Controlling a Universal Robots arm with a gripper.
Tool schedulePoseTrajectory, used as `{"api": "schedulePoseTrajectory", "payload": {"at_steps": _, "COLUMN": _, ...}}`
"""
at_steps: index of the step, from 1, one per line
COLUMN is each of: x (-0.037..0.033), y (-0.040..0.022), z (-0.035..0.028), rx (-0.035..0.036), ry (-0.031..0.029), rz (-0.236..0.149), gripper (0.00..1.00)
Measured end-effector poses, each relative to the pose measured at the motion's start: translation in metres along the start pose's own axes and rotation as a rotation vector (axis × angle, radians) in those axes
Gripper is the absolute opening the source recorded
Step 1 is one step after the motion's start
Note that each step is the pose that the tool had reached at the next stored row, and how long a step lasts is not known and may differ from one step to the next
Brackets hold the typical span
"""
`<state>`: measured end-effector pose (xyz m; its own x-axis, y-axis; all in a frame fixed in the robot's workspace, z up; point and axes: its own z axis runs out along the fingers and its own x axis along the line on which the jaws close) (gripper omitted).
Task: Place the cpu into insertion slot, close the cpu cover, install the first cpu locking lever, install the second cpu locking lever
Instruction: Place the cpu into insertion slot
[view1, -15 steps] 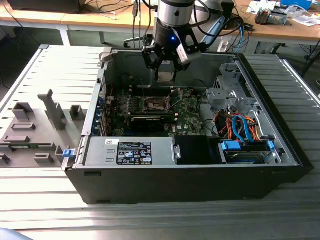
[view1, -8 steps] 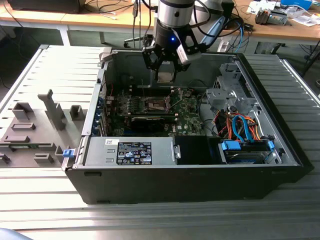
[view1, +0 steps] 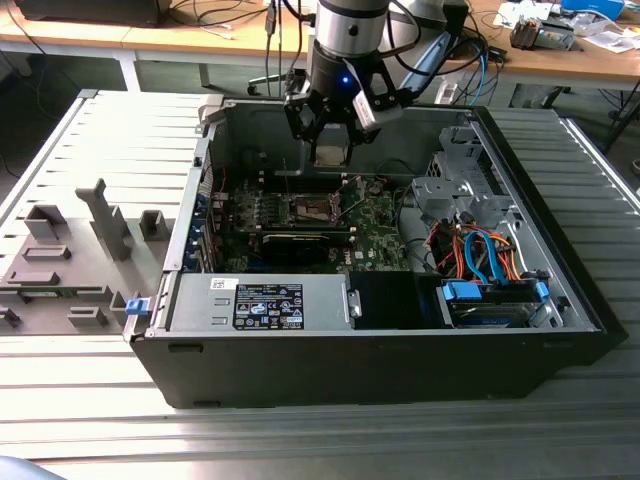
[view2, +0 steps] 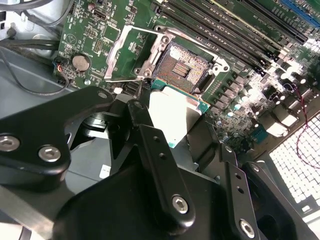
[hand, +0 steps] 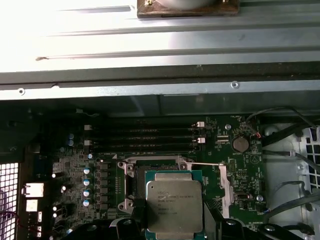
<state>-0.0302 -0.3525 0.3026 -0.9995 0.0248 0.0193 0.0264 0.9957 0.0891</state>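
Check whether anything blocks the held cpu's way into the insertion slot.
Nothing visible does. The gripper holds the cpu above the insertion slot, whose dark middle lies bare; the cpu cover stands open beside it.

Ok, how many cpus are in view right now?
1. The cpu is clamped between the fingers, above the board near the slot, whose dark middle is bare. The fingers may hide part of the board.
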Motion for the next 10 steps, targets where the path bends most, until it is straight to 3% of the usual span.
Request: {"api": "schedulePoseTrajectory", "payload": {"at_steps": 10, "x": -0.0001, "y": -0.0008, "z": 0.0029, "rx": -0.0001, "ry": 0.0, "rz": 0.0, "gripper": 0.54}}
